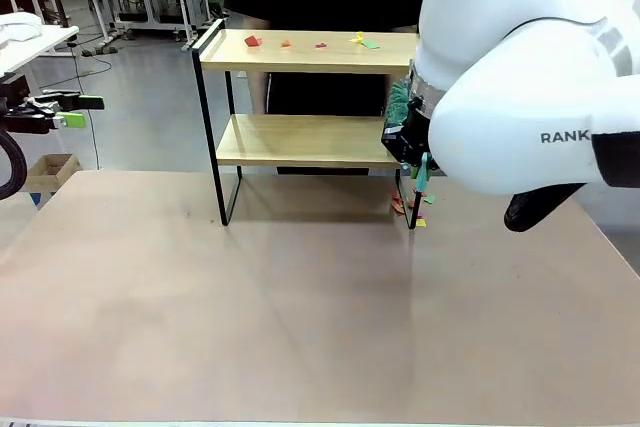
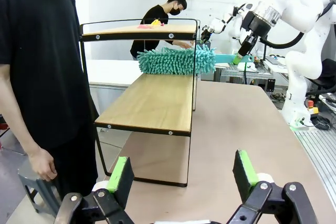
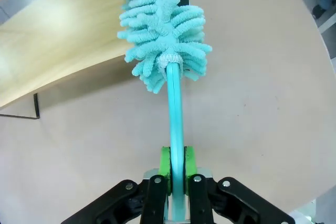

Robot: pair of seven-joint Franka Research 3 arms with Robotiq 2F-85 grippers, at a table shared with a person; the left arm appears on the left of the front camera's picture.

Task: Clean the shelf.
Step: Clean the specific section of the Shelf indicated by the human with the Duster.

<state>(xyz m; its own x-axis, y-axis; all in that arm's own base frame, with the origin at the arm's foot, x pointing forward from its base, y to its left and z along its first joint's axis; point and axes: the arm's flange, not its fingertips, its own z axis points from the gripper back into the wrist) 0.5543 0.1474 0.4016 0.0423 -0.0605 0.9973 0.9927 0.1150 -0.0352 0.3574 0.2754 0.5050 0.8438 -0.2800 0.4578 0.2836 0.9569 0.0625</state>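
Note:
The shelf (image 1: 300, 137) stands at the table's back edge, its top board (image 1: 300, 52) strewn with small coloured paper scraps (image 1: 252, 41). My right gripper (image 3: 177, 167) is shut on the teal handle of a fluffy teal duster (image 3: 165, 30). The duster head (image 2: 176, 60) lies over the far right end of the lower board (image 2: 152, 100), beside a black leg. From the front, the duster (image 1: 400, 99) peeks out beside my right arm (image 1: 520, 67). My left gripper (image 2: 182, 174) hangs open and empty, off the table's left side (image 1: 80, 110), well away from the shelf.
More scraps (image 1: 412, 209) lie on the table by the shelf's right front leg. A person in black (image 2: 42, 77) stands just behind the shelf, one hand (image 2: 44, 163) hanging down. The brown tabletop (image 1: 300, 327) stretches out in front of the shelf.

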